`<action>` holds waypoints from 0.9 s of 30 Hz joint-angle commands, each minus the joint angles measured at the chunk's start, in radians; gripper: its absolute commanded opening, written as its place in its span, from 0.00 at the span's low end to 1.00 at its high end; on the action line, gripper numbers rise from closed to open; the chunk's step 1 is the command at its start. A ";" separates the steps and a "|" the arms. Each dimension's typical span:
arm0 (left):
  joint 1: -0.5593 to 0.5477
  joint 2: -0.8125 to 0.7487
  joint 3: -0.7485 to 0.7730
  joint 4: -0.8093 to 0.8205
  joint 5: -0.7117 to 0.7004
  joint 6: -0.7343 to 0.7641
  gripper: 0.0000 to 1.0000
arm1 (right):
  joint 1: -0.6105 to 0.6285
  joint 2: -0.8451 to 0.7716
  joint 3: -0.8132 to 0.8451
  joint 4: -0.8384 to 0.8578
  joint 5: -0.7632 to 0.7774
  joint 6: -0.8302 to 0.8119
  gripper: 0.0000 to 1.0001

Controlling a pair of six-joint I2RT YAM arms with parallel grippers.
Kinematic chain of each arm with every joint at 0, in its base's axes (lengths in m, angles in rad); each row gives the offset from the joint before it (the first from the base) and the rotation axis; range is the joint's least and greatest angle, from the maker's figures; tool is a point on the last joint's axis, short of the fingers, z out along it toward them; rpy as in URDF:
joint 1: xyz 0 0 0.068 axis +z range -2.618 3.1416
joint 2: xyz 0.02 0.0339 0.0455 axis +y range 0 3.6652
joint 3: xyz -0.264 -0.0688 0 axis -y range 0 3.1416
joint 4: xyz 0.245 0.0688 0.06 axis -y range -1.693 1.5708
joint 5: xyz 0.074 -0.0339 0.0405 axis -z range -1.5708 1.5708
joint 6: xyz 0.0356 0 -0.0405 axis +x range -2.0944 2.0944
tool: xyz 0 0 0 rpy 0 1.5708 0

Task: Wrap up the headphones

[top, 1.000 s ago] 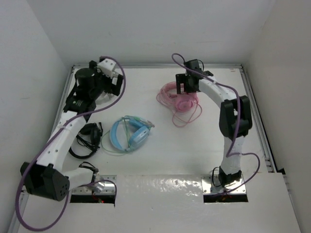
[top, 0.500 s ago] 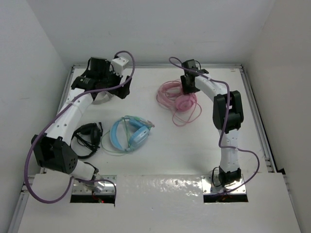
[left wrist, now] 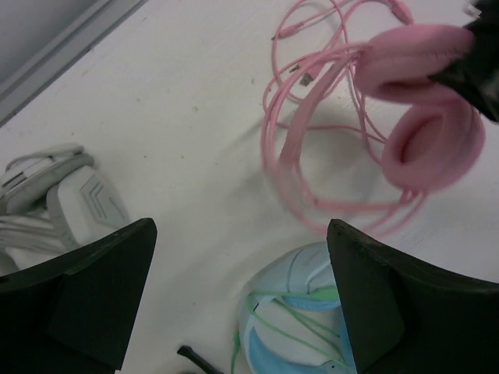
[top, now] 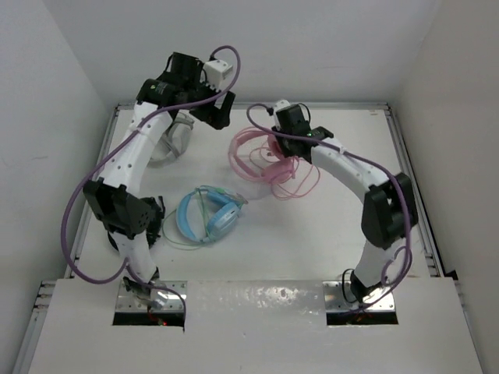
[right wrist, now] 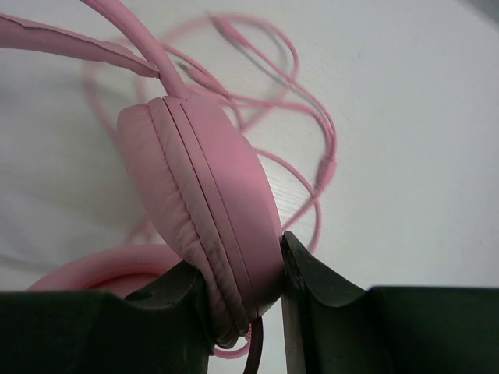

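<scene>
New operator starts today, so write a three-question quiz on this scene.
1. True or false: the left hand is shut on a cable.
2. Which part of the pink headphones does the right hand clamp? A headband; B ear cup; C cable plug.
3. Short answer: which headphones lie at the left edge of the left wrist view?

Key: 1 false, it is open and holds nothing; 2 B; 3 the grey headphones.
</scene>
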 commanded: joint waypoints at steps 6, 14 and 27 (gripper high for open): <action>-0.073 0.021 -0.036 0.032 -0.023 -0.029 0.89 | 0.102 -0.172 0.062 0.115 0.054 0.094 0.00; -0.141 -0.012 -0.162 0.106 -0.272 -0.058 0.56 | 0.110 -0.286 -0.019 0.210 -0.029 0.170 0.00; -0.011 0.011 -0.081 0.066 -0.112 -0.211 0.00 | -0.098 -0.313 0.302 0.032 -0.508 0.029 0.99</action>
